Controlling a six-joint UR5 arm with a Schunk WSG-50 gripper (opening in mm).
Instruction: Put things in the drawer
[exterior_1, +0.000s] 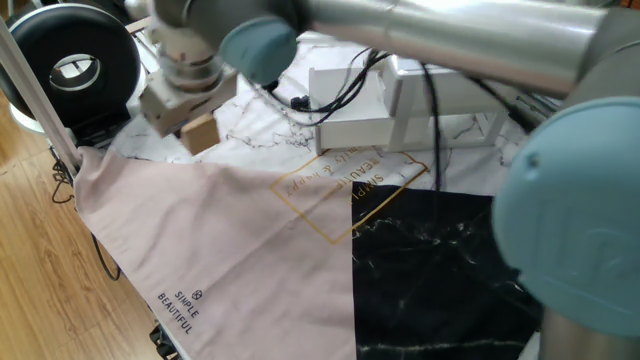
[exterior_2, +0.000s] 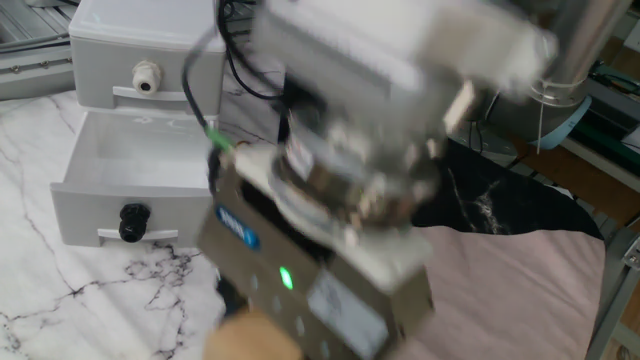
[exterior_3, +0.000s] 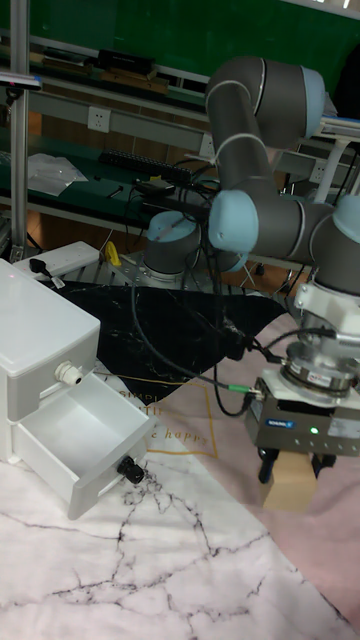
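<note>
Block (exterior_3: 289, 484) clamped in gripper (exterior_3: 295, 467) jaws, well right of the drawer (exterior_3: 82, 428).
Carry it level over the open tray before you release.
</note>
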